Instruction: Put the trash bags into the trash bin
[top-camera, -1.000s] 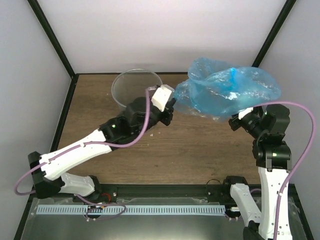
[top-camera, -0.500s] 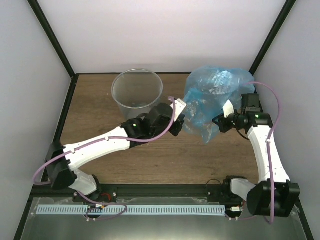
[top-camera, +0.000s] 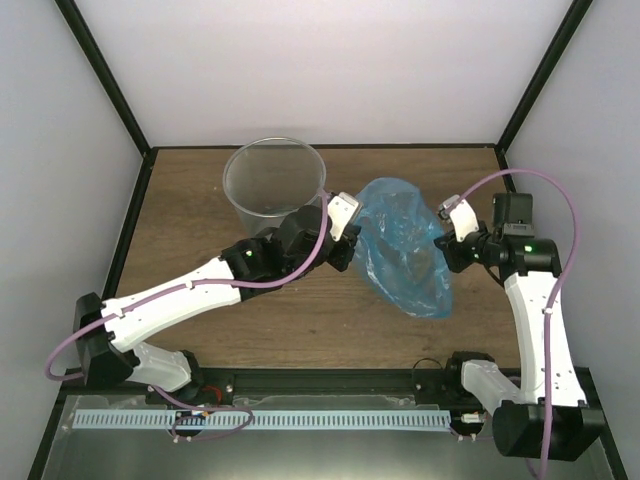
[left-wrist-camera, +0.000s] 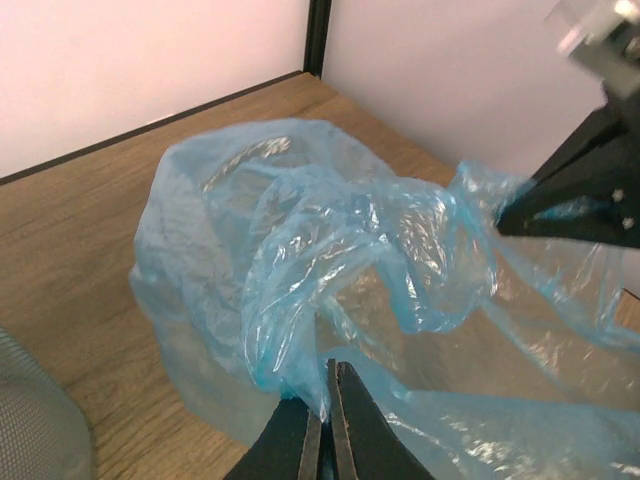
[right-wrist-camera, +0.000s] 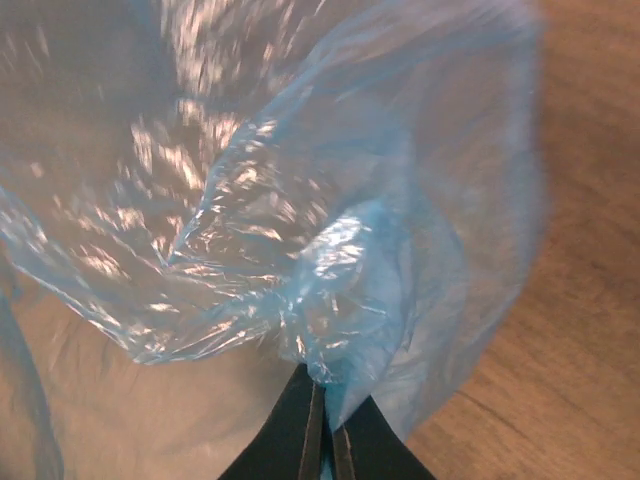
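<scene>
We see the left gripper (top-camera: 350, 252) with its jaws pressed together on a fold of the bag (top-camera: 400, 250), at the bag's 9 o'clock edge. In the left wrist view the two fingers (left-wrist-camera: 300, 440) meet with only a sliver of blue film pinched between them. The right gripper (top-camera: 443, 248) is likewise closed tight on the film, at the bag's 3 o'clock edge. In the right wrist view its fingertips (right-wrist-camera: 305, 420) clamp a bunched corner of plastic.

The left arm reaches from its base at 7 o'clock across the desk (top-camera: 180, 230) toward 1 o'clock, its wrist passing just beside the bin's near wall. The right arm rises from its base at 5 o'clock toward 12 o'clock, bends at the elbow, and turns its wrist toward 9 o'clock, facing the left gripper.

The bag is stretched between the two grippers, crumpled and glossy, sagging toward 6 o'clock. We cannot tell whether its lower end touches the desk. It sits at about 4 o'clock from the bin (top-camera: 250, 200), outside it. The bin stands upright at 11 o'clock on the desk, and its grey wall (left-wrist-camera: 30, 430) shows at the 7 o'clock corner of the left wrist view.
</scene>
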